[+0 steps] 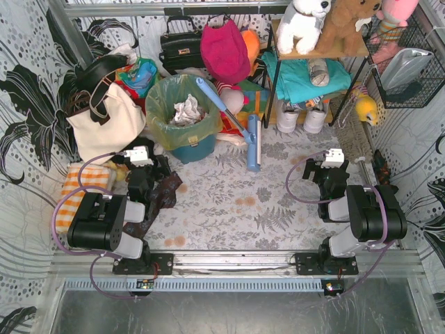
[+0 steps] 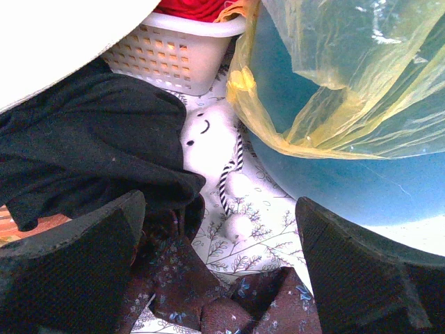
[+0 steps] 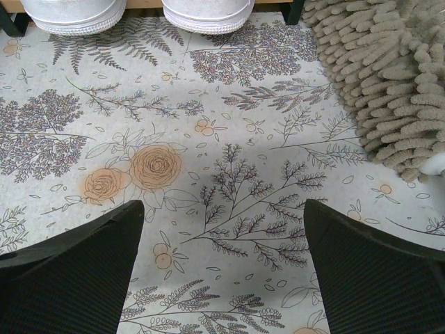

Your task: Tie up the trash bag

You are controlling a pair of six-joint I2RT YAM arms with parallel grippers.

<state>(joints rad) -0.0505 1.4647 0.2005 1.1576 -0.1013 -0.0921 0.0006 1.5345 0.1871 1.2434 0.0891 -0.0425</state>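
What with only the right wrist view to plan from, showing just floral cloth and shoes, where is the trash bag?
Observer: The trash bag lines a teal bin left of centre, toward the back, ahead of the left gripper.
Operator: Anything in its way?
Observer: A blue squeegee appears to lean its handle across the bag's right rim.
Operator: Is the left gripper ready?
Observer: It is open, close to the bin, holding nothing.

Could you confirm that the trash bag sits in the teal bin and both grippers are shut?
Not quite: the left gripper and right gripper are open, jaws wide apart in each wrist view. The trash bag does sit in the teal bin.
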